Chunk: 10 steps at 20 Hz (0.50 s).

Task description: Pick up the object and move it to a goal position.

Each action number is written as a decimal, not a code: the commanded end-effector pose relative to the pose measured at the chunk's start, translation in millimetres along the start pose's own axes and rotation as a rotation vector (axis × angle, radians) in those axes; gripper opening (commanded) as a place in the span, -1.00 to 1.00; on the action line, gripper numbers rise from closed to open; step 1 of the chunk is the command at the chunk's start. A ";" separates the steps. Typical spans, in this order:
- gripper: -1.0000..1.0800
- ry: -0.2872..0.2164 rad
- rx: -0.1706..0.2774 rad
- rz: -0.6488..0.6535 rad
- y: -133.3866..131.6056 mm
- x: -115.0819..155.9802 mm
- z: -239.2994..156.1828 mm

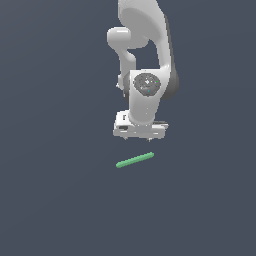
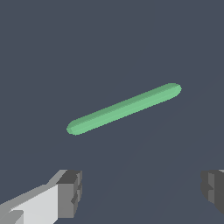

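A thin green rod (image 1: 135, 160) is seen lying flat on a plain dark grey-blue surface (image 1: 50, 200), with both of its rounded ends in view. In the exterior view it is set at a slight slant, the end toward the exterior view's right sitting a little higher in the picture than the other. The rod is plain along its whole length (the same even green from tip to tip).

The white arm (image 1: 147, 55) is seen reaching down from the top of the exterior view, and the gripper (image 1: 139, 140) is held above the rod, apart from it, with a strip of bare surface showing between the two. Nothing is gripped. In the wrist view the gripper (image 2: 142, 192) is shown with its jaws spread wide: one dark grey fingertip (image 2: 70, 192) on a pale finger body is seen at one side of the picture and the other dark pad at the opposite edge, with only bare surface between them. The rod (image 2: 124, 109) lies beyond the fingertips in that view, clear of both, and runs at a slant to the line between them.

A dark round cap (image 1: 148, 83) is seen on the white wrist housing; its markings are too small to be made out.
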<state>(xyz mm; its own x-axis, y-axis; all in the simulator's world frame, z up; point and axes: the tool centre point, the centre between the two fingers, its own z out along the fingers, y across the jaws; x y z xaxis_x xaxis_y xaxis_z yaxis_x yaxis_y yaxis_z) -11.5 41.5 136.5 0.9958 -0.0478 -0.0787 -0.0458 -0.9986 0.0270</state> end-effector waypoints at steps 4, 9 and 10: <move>0.92 0.005 0.008 0.119 -0.8 4.9 7.2; 0.92 0.010 0.017 0.261 -1.5 10.8 15.7; 0.92 0.011 0.019 0.290 -1.6 12.0 17.5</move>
<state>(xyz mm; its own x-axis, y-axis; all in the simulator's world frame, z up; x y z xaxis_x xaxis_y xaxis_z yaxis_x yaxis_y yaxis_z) -2.5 42.1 120.9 0.9554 -0.2888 -0.0623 -0.2876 -0.9574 0.0280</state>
